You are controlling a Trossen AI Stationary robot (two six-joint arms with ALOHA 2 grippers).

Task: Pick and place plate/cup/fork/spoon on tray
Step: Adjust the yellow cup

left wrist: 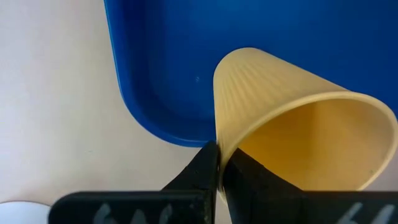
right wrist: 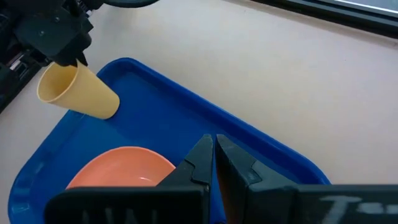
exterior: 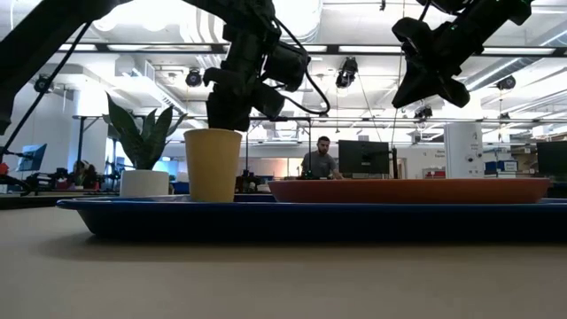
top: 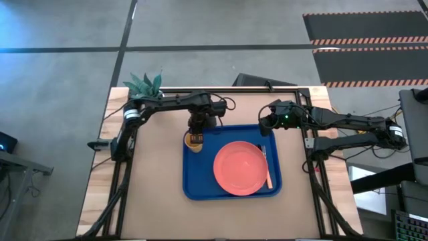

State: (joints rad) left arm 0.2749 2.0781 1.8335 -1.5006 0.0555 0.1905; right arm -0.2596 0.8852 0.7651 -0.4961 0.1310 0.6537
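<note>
The cup (left wrist: pixel 292 130) stands upright in the far left corner of the tray (top: pixel 200 184), its base on the tray floor in the low view. The left gripper (left wrist: pixel 219 163) is clamped on the cup's rim, one finger inside the wall and one outside. That grip suits lowering a thin, light cup straight down without crushing it. Judging by how it sits, the cup is placed and only the release is left.

The plate (top: pixel 241 168) lies flat in the middle of the tray, toward its right half, well apart from the cup. Along the plate's right edge lies the fork (top: pixel 268 169), its pale handle pointing to the near side, just beside the plate on the tray floor. I cannot make out the spoon in any view.

The right gripper (right wrist: pixel 214 158) hangs above the tray's far right corner, fingers pressed together on nothing, clear of the left arm's work. A potted plant (top: pixel 146 85) stands at the table's far left corner.
</note>
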